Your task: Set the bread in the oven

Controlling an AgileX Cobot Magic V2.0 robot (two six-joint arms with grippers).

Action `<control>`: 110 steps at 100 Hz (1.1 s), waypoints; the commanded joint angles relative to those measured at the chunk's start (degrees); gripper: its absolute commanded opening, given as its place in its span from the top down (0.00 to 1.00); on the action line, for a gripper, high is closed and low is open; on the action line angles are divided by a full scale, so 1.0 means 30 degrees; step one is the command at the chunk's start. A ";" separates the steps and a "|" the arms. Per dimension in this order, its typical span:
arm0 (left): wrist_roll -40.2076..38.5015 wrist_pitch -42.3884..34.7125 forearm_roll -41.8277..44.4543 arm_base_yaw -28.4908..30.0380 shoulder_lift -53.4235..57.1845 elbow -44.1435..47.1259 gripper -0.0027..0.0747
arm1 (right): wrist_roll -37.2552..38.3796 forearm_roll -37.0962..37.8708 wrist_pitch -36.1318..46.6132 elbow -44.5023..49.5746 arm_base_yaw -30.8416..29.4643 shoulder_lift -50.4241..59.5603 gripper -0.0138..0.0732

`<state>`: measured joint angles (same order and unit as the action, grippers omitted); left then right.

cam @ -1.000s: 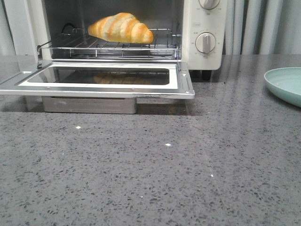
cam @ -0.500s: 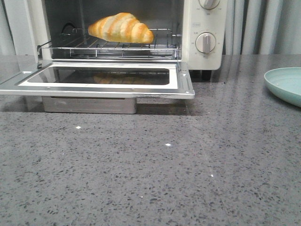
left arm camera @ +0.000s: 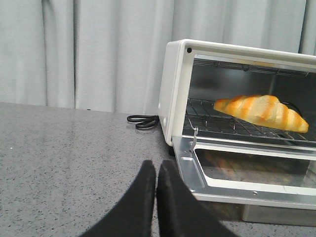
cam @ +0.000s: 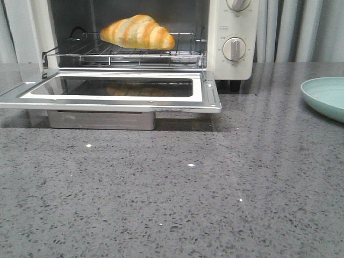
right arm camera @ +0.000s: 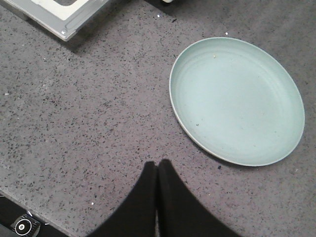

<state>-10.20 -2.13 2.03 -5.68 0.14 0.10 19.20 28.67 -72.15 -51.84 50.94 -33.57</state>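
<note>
Bread [cam: 137,32]: on the rack [cam: 123,52], inside the oven [cam: 231,59].
Oven: at the back of my table [cam: 172,204], left of centre.
Door [cam: 115,88]: folded down flat in front of the oven, over the table.
Knobs [cam: 234,48]: on the oven's right panel, one above the other.
Plate [cam: 328,97]: on the table, right of the oven, well apart from it.
Cord [left arm camera: 143,121]: on the table, beside the oven's left wall.
My left gripper [left arm camera: 156,170]: over the table, left of the door.
My right gripper [right arm camera: 157,170]: over the table, just beside the plate.

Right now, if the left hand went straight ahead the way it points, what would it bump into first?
Probably the oven's open door: the left hand, shut, aims near its front corner. Depth is unclear, so it might slip past.
</note>
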 commanded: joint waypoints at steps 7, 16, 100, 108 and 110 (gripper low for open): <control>0.0031 -0.1327 -0.0054 -0.0013 0.0462 0.0384 0.99 | 0.0041 0.0166 0.3093 0.0286 -0.1816 0.0006 0.92; 0.0031 -0.1327 -0.0054 -0.0013 0.0462 0.0384 0.99 | -0.0237 -0.1330 0.5267 0.1279 -0.3975 0.0259 0.92; 0.0031 -0.1327 -0.0054 -0.0013 0.0462 0.0384 0.99 | -0.4066 -0.7784 1.7407 1.2110 -1.8114 0.8040 0.92; 0.0031 -0.1327 -0.0054 -0.0013 0.0462 0.0384 0.99 | -0.4361 -0.7784 1.8326 1.3198 -1.8375 0.8490 0.92; 0.0031 -0.1327 -0.0054 -0.0013 0.0462 0.0384 0.99 | -0.4408 -0.7784 1.8517 1.3458 -1.8426 0.8621 0.92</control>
<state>-10.20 -2.13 2.03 -5.68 0.14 0.10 7.49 5.01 -24.19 -12.69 -3.38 -8.39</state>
